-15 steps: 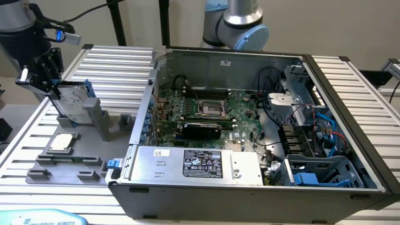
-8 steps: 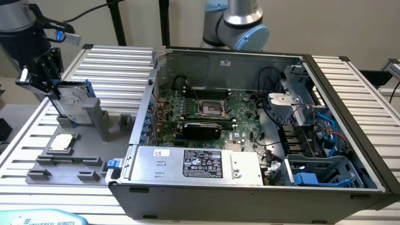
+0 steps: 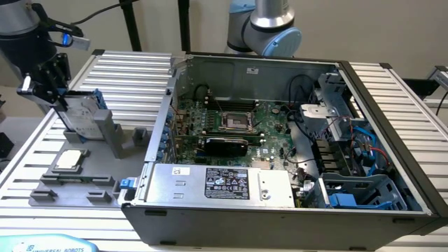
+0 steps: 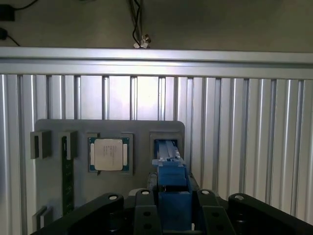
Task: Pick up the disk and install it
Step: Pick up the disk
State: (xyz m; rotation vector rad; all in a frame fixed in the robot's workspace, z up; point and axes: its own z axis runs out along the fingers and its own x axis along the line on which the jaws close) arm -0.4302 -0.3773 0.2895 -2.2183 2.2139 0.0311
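Note:
The disk (image 3: 79,116), silver-grey in a blue carrier, stands on edge in the upright grey holder (image 3: 106,128) at the exterior view's left. My gripper (image 3: 57,97) comes down on its top edge, with the fingers closed against its two faces. In the wrist view the blue carrier (image 4: 171,191) runs between the black fingers (image 4: 145,213) of the gripper (image 4: 173,218), and its far end sits at the holder's slot (image 4: 166,146). The disk has not yet lifted clear of the slot.
The grey fixture plate (image 3: 73,184) also carries a square silver chip (image 3: 70,159) and a memory stick (image 4: 64,176). The open computer case (image 3: 280,131) fills the exterior view's right, with a grey power supply (image 3: 220,184) and a blue drive cage (image 3: 364,191). The table is ribbed aluminium (image 3: 133,73).

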